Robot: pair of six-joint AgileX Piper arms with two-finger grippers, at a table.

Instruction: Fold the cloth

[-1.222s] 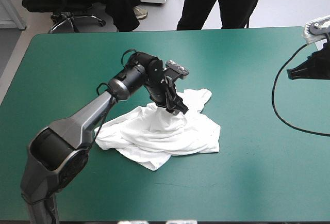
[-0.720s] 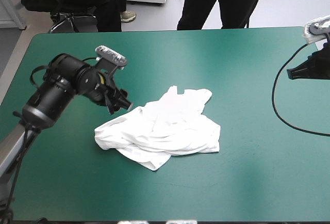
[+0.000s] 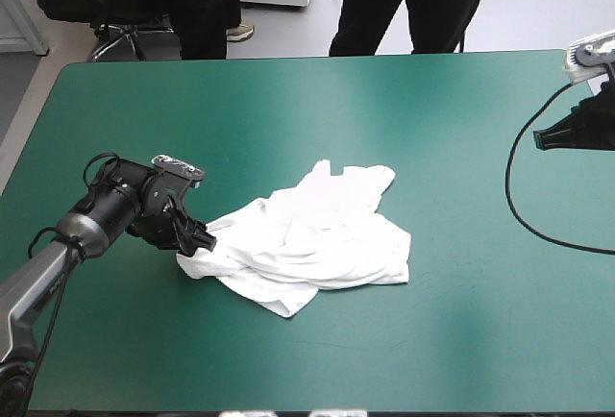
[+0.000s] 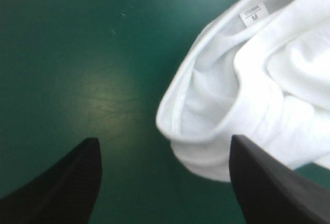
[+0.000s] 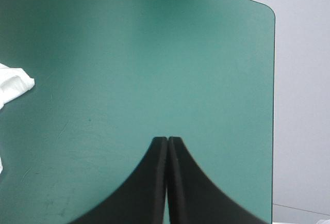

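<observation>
The white T-shirt (image 3: 307, 234) lies in a crumpled heap at the middle of the teal-green table. My left gripper (image 3: 199, 241) is low at the heap's left end, open. In the left wrist view the T-shirt (image 4: 258, 84) shows its neck hem with a size label, and the hem's rounded end lies between my open left gripper's (image 4: 165, 175) fingers, closer to one of them. My right gripper (image 3: 550, 136) hangs at the table's right edge, far from the T-shirt. It is shut in the right wrist view, my right gripper (image 5: 168, 140) holding nothing, with a corner of the T-shirt (image 5: 13, 90) far off.
The table's right edge and a rounded far corner (image 5: 268, 12) run beside my right gripper. Bare teal-green cover (image 3: 461, 340) surrounds the heap on all sides.
My left arm left the top of the heap, swung out to the left, then came down low at the T-shirt's left end. The heap settled flatter. The right arm has not moved.
</observation>
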